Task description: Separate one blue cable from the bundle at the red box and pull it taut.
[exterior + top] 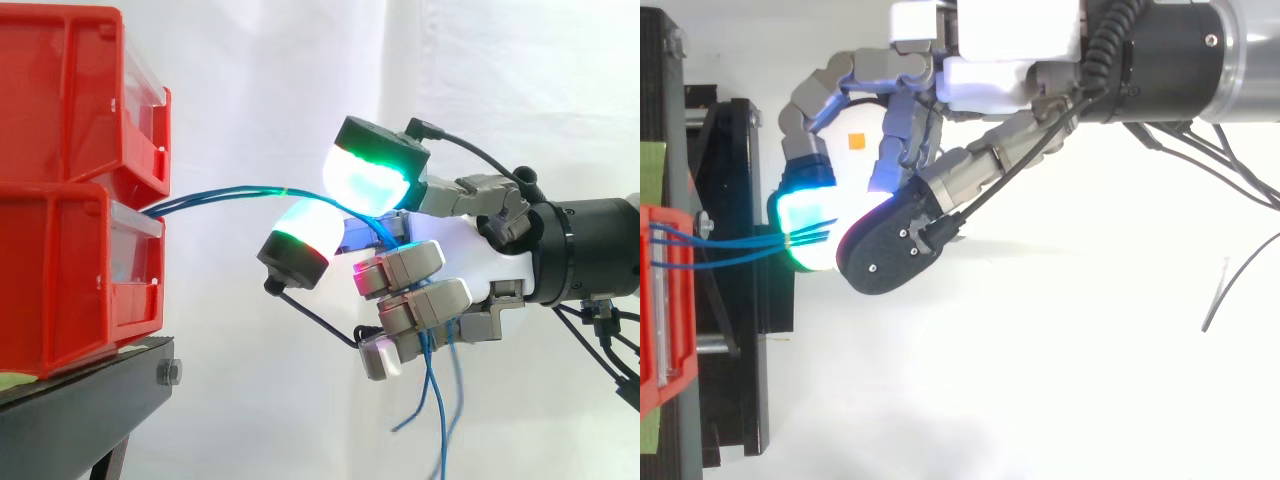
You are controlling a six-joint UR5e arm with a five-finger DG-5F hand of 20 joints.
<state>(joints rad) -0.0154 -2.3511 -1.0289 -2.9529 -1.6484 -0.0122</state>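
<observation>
Nearest the side camera, the robot hand (470, 255) sits to the right of the red bins with its fingers curled; an upper pad (365, 180) and a lower pad (300, 240), both glowing green and white, close on the blue cables (240, 190), so it grips the bundle rather than one strand; the pads hide where the strands pass into the palm; the loose ends (437, 410) dangle below the curled fingers; left of the pads the cables run, slightly bowed, to the seam between the upper red bin (60, 100) and the lower red bin (60, 290); from above, the cables (730, 243) show at least three strands; the two bins are stacked on one black stand (90, 405) with one bolt (168, 373) at its edge; behind the bins hangs the white curtain (250, 70).
</observation>
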